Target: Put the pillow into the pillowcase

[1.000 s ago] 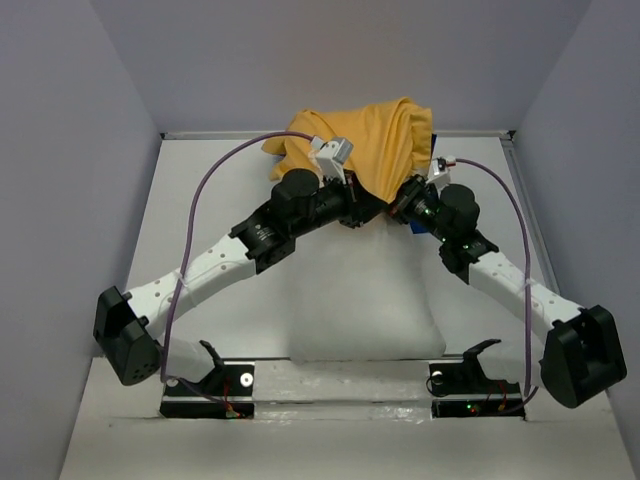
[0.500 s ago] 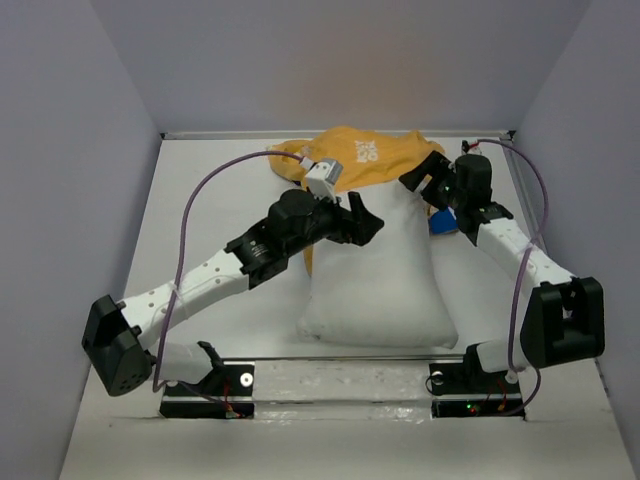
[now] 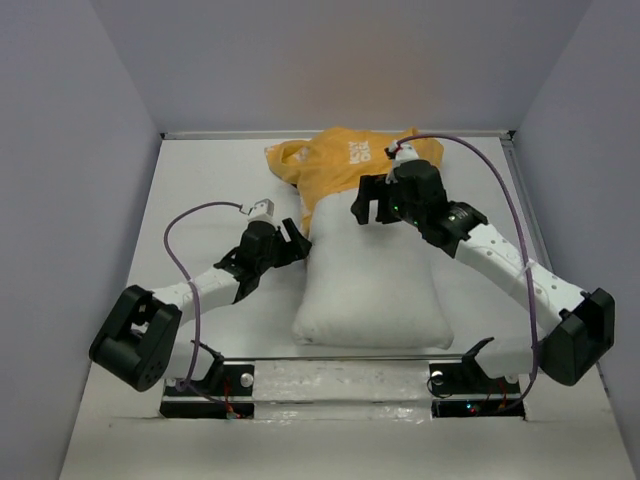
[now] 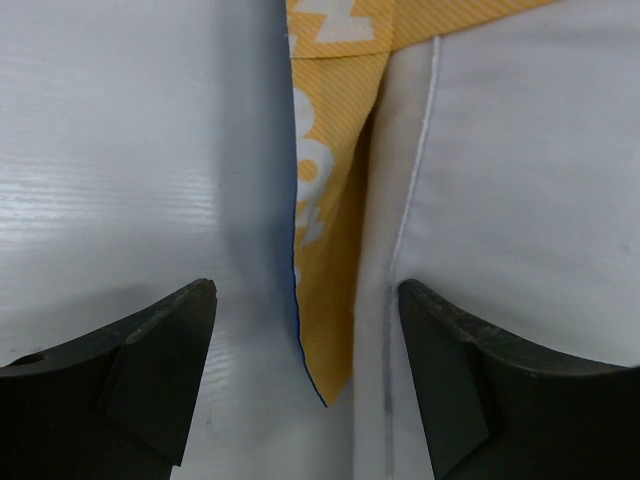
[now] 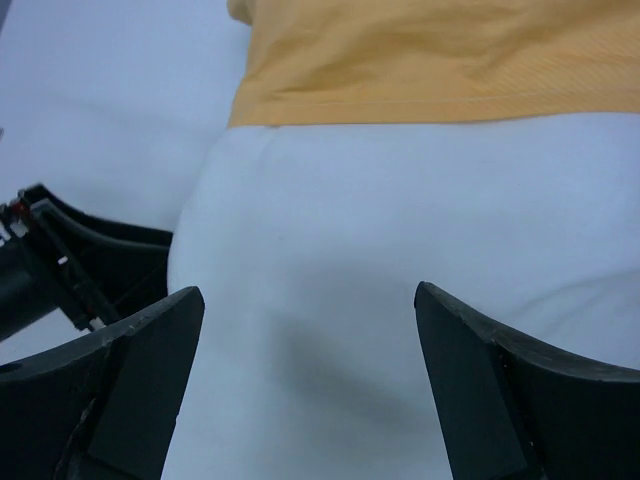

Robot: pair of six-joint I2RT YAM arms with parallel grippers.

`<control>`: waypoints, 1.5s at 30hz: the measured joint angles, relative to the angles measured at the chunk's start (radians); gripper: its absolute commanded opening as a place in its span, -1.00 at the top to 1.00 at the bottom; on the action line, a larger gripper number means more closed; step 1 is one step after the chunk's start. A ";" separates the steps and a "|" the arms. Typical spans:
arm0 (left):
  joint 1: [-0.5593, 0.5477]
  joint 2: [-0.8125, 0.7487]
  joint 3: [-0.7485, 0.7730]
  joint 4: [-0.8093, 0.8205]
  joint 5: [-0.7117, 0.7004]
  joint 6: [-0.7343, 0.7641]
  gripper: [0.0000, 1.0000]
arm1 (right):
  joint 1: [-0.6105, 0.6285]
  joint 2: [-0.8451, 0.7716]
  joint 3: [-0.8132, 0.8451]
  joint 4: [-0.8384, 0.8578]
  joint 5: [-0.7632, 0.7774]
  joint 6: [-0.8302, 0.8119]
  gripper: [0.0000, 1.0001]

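Top external: your pillow [image 3: 372, 295] lies flat, its far end covered by the yellow pillowcase [image 3: 340, 160]. Left wrist: your left gripper [image 4: 305, 300] is spread wide and holds nothing; a pillowcase corner lies between the jaws, pillow seam beside the right finger. Right wrist: your right gripper [image 5: 310, 300] gapes wide, empty, with the pillow between the jaws and the pillowcase hem beyond the tips.

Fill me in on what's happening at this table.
Two robot arms are working a white pillow into a yellow pillowcase. The pillowcase covers only the pillow's far end; most of the pillow lies bare on the table. Both grippers are open and hold nothing. The left gripper sits at the pillow's left side by the pillowcase's loose edge, and the right gripper is over the pillow near the pillowcase's hem.
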 measured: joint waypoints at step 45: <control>0.055 -0.143 -0.048 0.226 0.475 -0.082 1.00 | 0.089 0.348 0.298 -0.140 0.436 -0.134 1.00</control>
